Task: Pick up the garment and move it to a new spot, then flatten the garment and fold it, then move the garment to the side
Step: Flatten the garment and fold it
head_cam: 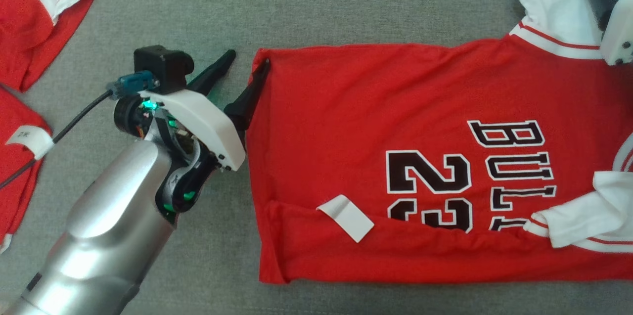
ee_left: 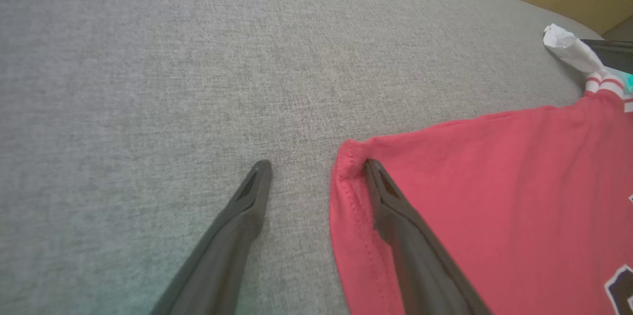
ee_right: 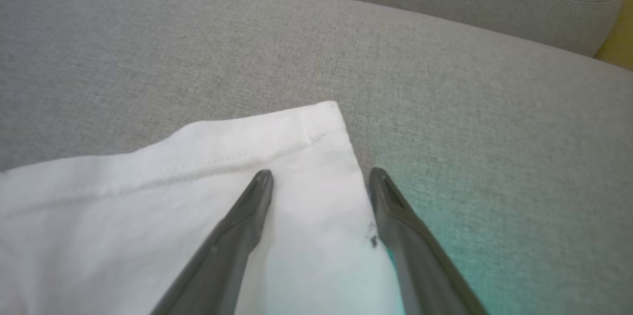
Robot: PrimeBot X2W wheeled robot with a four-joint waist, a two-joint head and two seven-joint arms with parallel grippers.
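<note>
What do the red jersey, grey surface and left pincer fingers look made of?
Red jersey: soft matte knit, probably cotton or polyester; stitched hem, limp folds.
Grey surface: heathered woven upholstery, visible weave grain.
Left pincer fingers: matte dark plastic or rubber, hard to tell; smooth moulded shape, no glint.

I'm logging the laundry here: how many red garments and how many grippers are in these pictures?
Red garments: 3 (jersey, upper-left garment, lower-left garment)
Grippers: 2 (left gripper, right gripper)
Total: 5
</note>
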